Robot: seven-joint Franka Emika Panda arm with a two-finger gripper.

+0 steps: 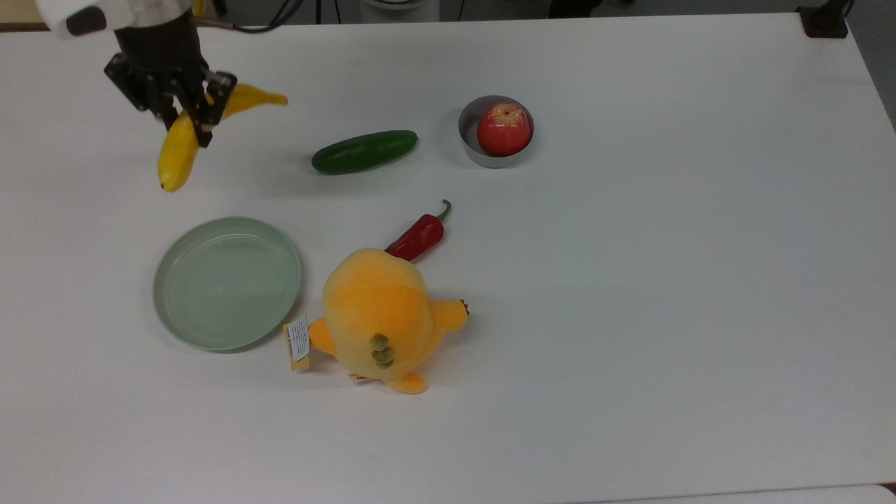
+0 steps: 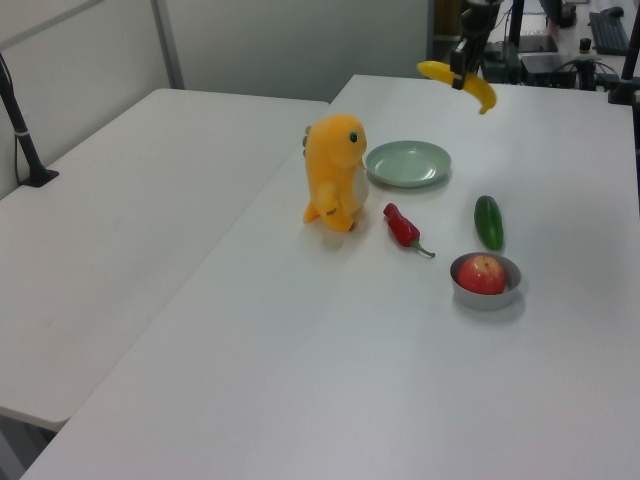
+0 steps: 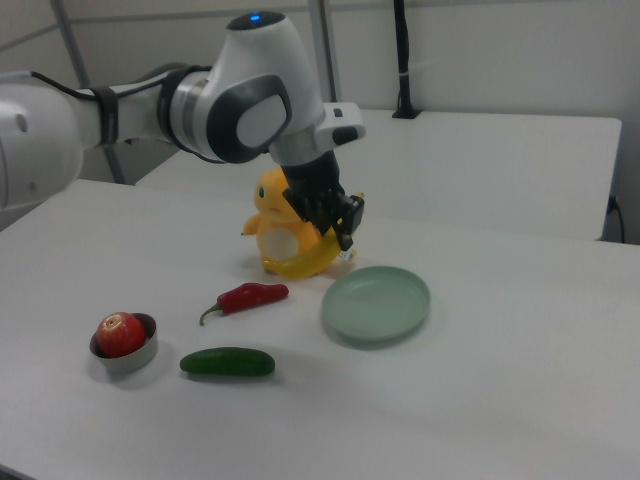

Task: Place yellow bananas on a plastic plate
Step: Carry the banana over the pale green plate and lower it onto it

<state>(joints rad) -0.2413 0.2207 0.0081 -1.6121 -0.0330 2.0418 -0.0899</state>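
Note:
The yellow banana (image 1: 173, 159) hangs in the air above the table, and my gripper (image 1: 187, 124) is shut on its middle. Its stem end sticks out to the top view's right and its blunt end points toward the plate. The pale green plastic plate (image 1: 227, 283) lies flat and empty on the table, below the banana in the top view. In the left view the banana (image 2: 482, 95) and gripper (image 2: 462, 72) hover beyond the plate (image 2: 407, 163). In the right view the gripper (image 3: 335, 228) holds the banana (image 3: 303, 264) just to the left of the plate (image 3: 376, 303).
A green cucumber (image 1: 364, 151) lies to the top view's right of the banana. A grey bowl (image 1: 470, 136) holds a red apple (image 1: 503, 129). A red chilli (image 1: 418, 236) and an orange plush toy (image 1: 381, 318) sit right beside the plate.

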